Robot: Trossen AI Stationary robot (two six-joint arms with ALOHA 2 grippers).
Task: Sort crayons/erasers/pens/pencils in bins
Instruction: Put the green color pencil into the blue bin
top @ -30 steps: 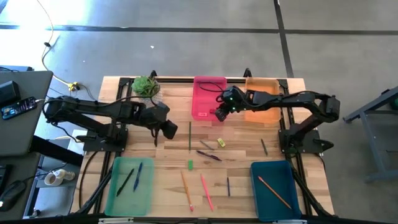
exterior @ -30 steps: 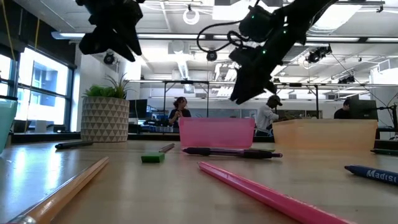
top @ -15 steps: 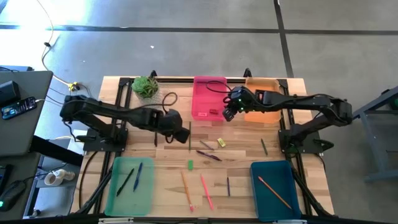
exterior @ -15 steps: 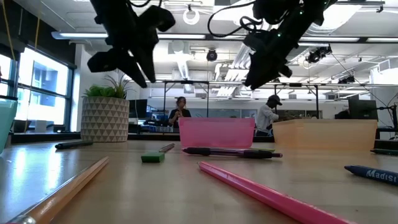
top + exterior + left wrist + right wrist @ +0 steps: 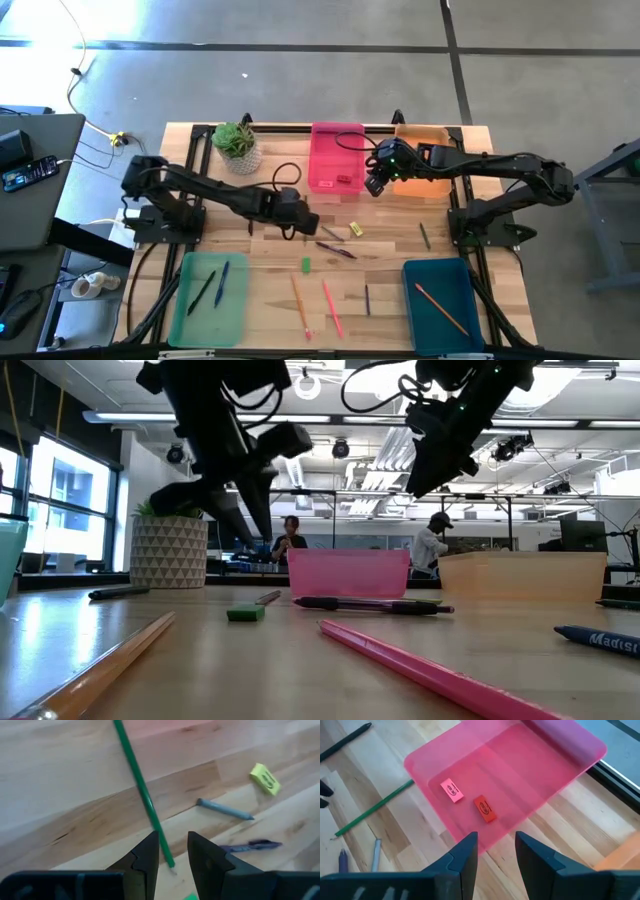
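My left gripper [image 5: 303, 222] hangs open low over the table's middle. In the left wrist view its fingers [image 5: 173, 855] stand on either side of the near end of a long thin green stick [image 5: 142, 790] that lies flat, without touching it. My right gripper [image 5: 375, 183] is open and empty, raised beside the pink bin's [image 5: 336, 155] right near corner. That bin holds a pink eraser [image 5: 451, 790] and a red eraser [image 5: 484, 809]. A yellow eraser [image 5: 355, 230], a grey crayon [image 5: 332, 233] and a purple pen [image 5: 335, 249] lie nearby.
The orange bin [image 5: 425, 160] stands at the far right. The light green bin [image 5: 208, 297] holds pens, and the teal bin [image 5: 442, 305] holds an orange pencil. A green eraser [image 5: 306, 265], an orange pencil [image 5: 299, 305], a pink pencil [image 5: 332, 306] and a blue crayon [image 5: 367, 298] lie near the front. A potted plant [image 5: 235, 142] stands at the far left.
My left gripper has gone toward the table's right and near edges and down, ending over the green stick's near end. My right gripper has risen and gone a little toward the table's right edge, away from the pink bin.
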